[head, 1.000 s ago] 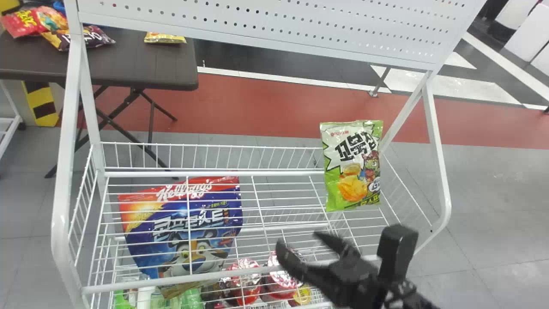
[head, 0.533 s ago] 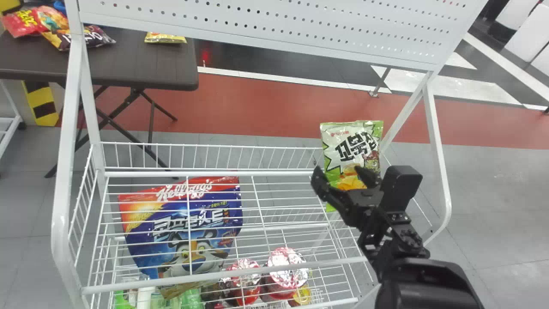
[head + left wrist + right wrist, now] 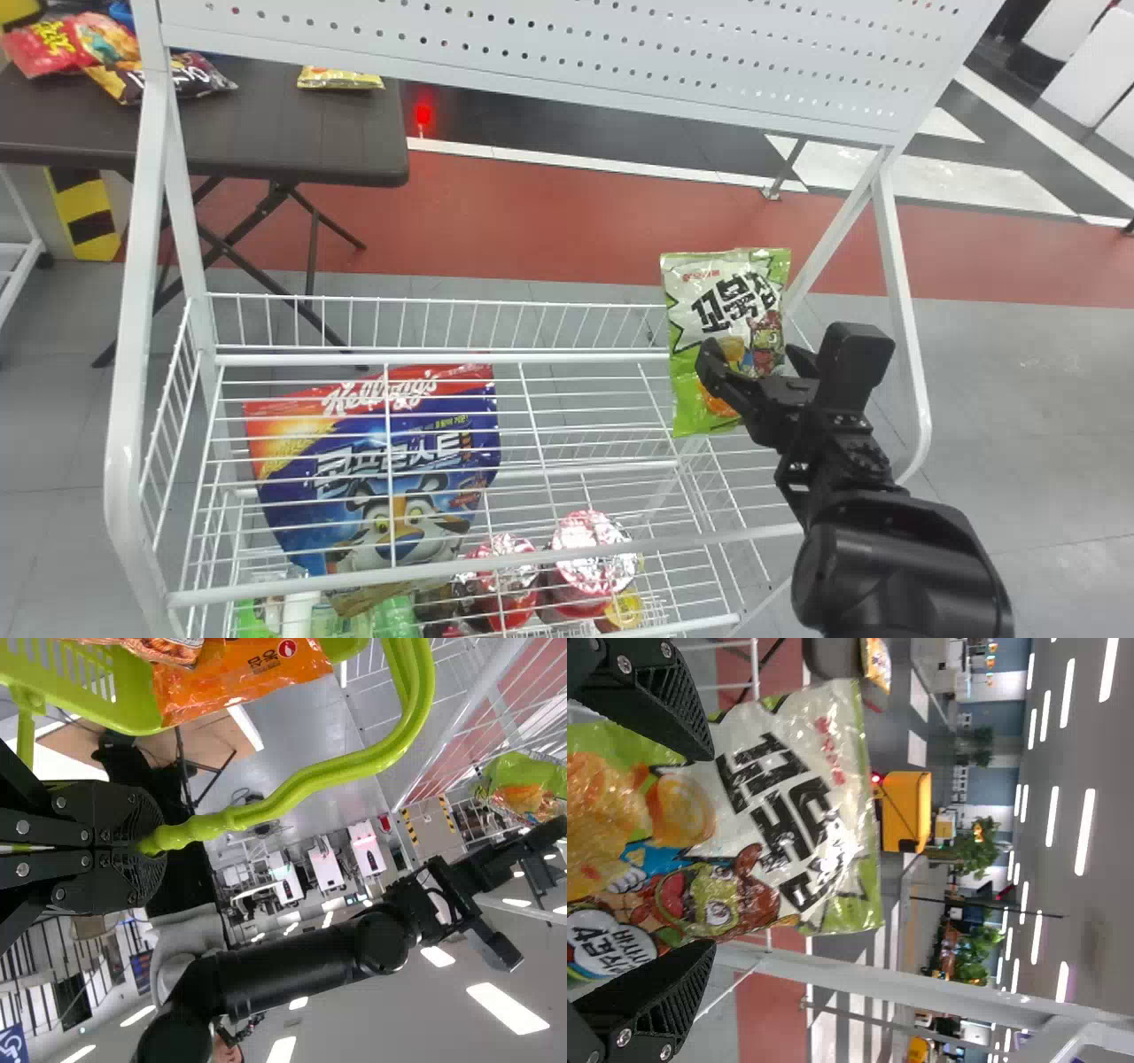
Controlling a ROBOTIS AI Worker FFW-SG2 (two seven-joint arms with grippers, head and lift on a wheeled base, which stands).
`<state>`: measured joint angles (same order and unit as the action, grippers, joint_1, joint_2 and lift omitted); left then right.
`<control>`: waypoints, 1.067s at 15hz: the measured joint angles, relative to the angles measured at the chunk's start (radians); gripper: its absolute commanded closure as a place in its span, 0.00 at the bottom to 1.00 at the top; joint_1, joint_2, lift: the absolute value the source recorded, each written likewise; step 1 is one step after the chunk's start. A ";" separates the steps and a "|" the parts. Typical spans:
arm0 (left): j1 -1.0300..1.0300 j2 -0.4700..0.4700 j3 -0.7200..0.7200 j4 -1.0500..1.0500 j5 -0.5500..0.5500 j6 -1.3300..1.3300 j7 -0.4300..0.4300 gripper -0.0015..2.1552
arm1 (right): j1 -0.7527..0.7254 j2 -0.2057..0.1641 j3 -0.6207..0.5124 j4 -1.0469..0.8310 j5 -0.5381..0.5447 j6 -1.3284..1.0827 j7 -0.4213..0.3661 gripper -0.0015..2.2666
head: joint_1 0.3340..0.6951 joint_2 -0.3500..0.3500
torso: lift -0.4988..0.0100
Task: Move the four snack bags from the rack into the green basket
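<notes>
Because the green-and-white snack bag stood upright in the wire rack, the right gripper flanked it, fingers apart, likely for pinching its sides; the left gripper clamped the handle of the green basket, presumably steadying it.

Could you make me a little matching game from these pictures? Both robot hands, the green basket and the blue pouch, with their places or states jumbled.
Things
1. Right gripper
2. Left gripper
3. Green basket
4. Blue pouch

Places and states
A. Seen through the wires of the white rack
B. Has an orange bag in it
C. Open, a finger at either side of the green-and-white snack bag
D. Shut on a green handle

Right pairs: 1-C, 2-D, 3-B, 4-A
</notes>
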<state>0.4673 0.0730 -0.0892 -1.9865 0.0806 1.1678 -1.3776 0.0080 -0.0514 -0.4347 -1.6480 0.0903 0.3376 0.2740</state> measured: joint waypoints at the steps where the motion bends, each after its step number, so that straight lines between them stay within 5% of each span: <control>1: -0.001 -0.001 -0.001 0.000 -0.001 0.000 0.003 0.90 | -0.010 -0.012 -0.002 0.010 0.000 0.048 0.024 0.32 | 1.00 0.00 | 0.98; 3: -0.002 -0.001 -0.001 0.000 -0.004 0.002 0.006 0.90 | -0.017 -0.027 -0.002 0.015 0.002 0.129 0.073 0.79 | 1.00 0.00 | 0.98; 4: -0.003 -0.001 -0.001 0.000 -0.004 0.003 0.006 0.90 | -0.019 -0.028 0.000 0.014 0.005 0.156 0.086 0.88 | 1.00 0.00 | 0.98; 10: -0.004 0.000 0.000 0.002 -0.004 0.007 0.005 0.90 | 0.010 -0.025 -0.012 -0.061 -0.012 0.192 0.114 0.94 | 1.00 0.00 | 0.98; 16: -0.008 -0.001 -0.007 0.008 -0.005 0.004 0.009 0.90 | 0.246 0.015 -0.007 -0.429 -0.163 0.263 0.114 0.94 | 1.00 0.00 | 0.98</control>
<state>0.4589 0.0719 -0.0958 -1.9788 0.0756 1.1715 -1.3684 0.2544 -0.0360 -0.4417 -2.0770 -0.0732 0.6002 0.3881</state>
